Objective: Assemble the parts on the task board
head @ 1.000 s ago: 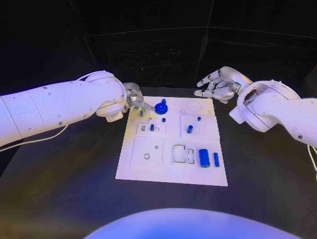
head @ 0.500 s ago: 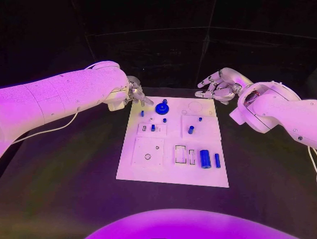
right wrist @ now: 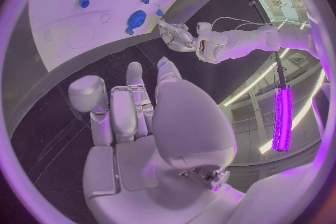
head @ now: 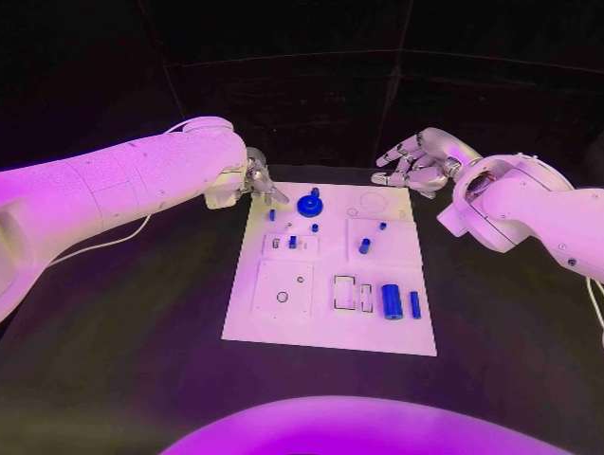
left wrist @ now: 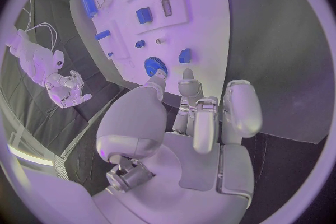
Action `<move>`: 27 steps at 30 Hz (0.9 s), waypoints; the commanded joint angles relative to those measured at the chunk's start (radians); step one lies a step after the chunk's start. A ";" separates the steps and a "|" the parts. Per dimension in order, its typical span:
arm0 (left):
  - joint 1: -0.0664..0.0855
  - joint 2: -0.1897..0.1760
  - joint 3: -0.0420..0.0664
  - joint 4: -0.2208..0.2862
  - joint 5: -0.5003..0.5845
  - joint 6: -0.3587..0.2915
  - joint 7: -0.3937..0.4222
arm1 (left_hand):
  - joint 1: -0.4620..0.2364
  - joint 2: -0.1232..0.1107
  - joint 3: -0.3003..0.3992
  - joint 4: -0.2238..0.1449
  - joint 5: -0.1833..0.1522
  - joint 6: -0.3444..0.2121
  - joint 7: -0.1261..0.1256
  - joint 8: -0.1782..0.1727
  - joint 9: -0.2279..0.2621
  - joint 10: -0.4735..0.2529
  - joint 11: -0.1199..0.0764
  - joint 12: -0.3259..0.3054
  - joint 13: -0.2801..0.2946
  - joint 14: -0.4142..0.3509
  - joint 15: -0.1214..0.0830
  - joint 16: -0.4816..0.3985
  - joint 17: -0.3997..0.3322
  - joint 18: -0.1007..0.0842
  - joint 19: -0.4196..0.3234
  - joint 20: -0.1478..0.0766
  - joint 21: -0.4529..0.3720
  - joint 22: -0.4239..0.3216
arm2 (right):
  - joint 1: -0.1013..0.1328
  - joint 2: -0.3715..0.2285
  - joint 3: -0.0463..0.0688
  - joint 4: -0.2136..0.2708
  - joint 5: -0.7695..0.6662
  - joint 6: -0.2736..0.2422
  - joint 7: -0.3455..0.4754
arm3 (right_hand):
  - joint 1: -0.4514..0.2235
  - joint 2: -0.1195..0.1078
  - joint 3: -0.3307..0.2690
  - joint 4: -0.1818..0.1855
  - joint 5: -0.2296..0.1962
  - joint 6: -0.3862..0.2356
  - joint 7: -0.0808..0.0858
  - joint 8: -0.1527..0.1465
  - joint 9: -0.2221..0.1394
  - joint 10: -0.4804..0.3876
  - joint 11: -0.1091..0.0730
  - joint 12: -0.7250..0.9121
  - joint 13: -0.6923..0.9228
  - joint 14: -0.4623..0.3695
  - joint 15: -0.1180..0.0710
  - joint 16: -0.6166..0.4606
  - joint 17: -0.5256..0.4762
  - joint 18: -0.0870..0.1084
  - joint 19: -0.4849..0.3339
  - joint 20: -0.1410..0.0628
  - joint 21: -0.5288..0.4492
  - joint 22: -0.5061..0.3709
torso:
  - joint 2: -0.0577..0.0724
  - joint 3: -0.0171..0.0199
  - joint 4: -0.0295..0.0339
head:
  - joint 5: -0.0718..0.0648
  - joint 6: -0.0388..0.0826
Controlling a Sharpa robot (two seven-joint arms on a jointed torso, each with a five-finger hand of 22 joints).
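Note:
The white task board (head: 282, 322) lies in the middle of the table. At its far end sits a blue gear (head: 310, 206) with small blue parts (head: 292, 243) nearby; a blue cylinder (head: 391, 301) and a slim blue bar (head: 413, 304) lie nearer me on the right. My left hand (head: 261, 183) hovers over the board's far left corner with its fingers half curled and nothing in them. The left wrist view has the gear (left wrist: 155, 65) and a small blue part (left wrist: 185, 56) just beyond my fingertips (left wrist: 187, 75). My right hand (head: 413, 164) hangs past the far right corner, fingers spread and empty.
Black table (head: 124, 341) surrounds the board on all sides. My left forearm (head: 97, 204) crosses over the table's left side and my right forearm (head: 548, 223) over its right side. In the right wrist view the board's far edge (right wrist: 42, 28) lies ahead of the hand.
My left hand has come down a little near the small blue part at the board's far left. The right hand has hardly moved. No part has shifted.

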 commanded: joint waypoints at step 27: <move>-0.015 0.032 0.000 -0.046 -0.040 0.086 0.000 | 0.022 0.003 -0.026 0.002 0.000 0.018 -0.003 -0.007 -0.012 0.009 0.002 0.013 0.007 0.104 0.007 0.003 0.263 0.009 0.009 0.006 0.016 0.019 | 0.002 0.005 0.001 -0.002 0.002 0.008 0.009 | -0.001 0.012 -0.005 -0.003 0.009 -0.006 0.000 0.007 0.000 0.003 0.000 0.007 -0.002 0.027 -0.007 -0.006 0.002 0.011 0.007 0.000 -0.006 0.002 | 0.000 0.0005 0.0010 | 0.001 -0.002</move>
